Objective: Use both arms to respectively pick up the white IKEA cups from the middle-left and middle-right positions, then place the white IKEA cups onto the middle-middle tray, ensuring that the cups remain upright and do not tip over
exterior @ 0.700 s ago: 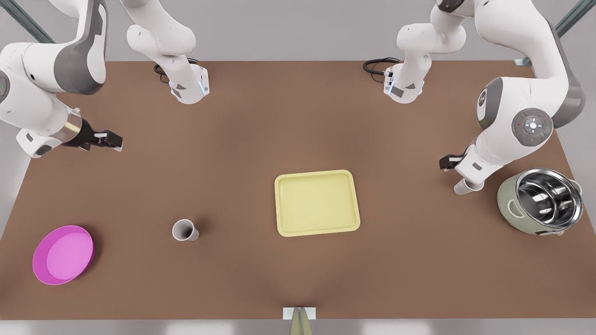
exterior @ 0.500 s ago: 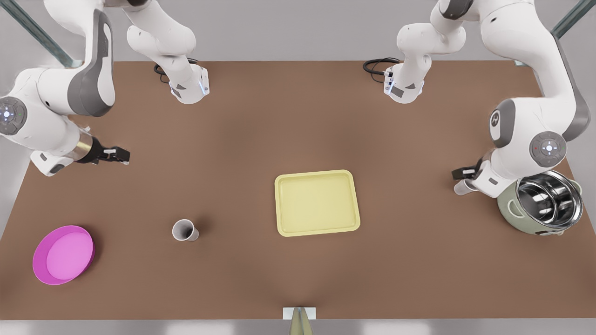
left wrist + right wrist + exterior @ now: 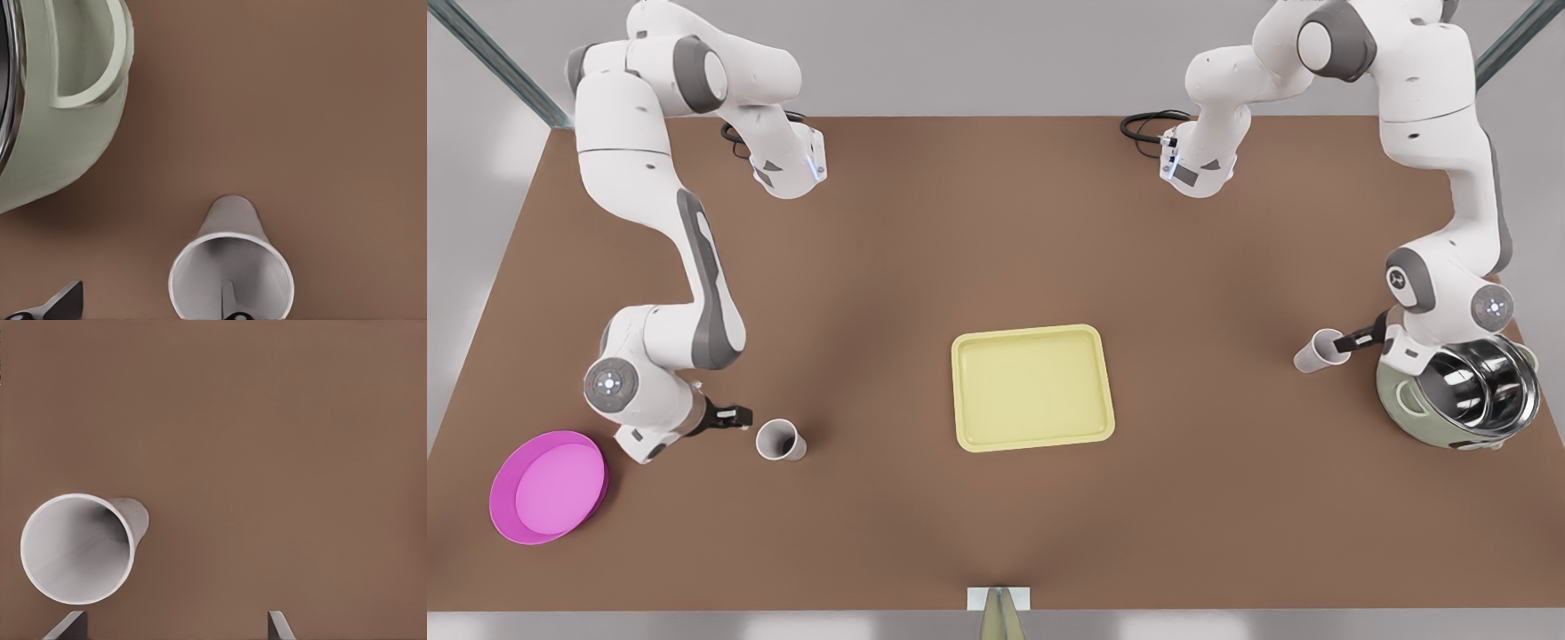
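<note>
Since the earlier frames, both arms have been lowered toward the cups. On the front view's right, the left tool (image 3: 1352, 342) is brought to the white cup (image 3: 1317, 350) beside the grey-green pot (image 3: 1463, 391); one finger (image 3: 228, 301) is seen inside the rim, the other (image 3: 59, 303) outside — spread, nothing clamped. On the front view's left, the right tool (image 3: 734, 415) is held just beside the other white cup (image 3: 780, 440), its fingers (image 3: 67, 627) apart and empty. Both cups are upright on the tabletop (image 3: 996, 222), well apart from the pale-yellow tray (image 3: 1033, 388) — a magenta bowl (image 3: 549, 486) sits near the corner.

Pot (image 3: 60, 113) cropped by frame edge, cup (image 3: 231, 270) rim cut off
</note>
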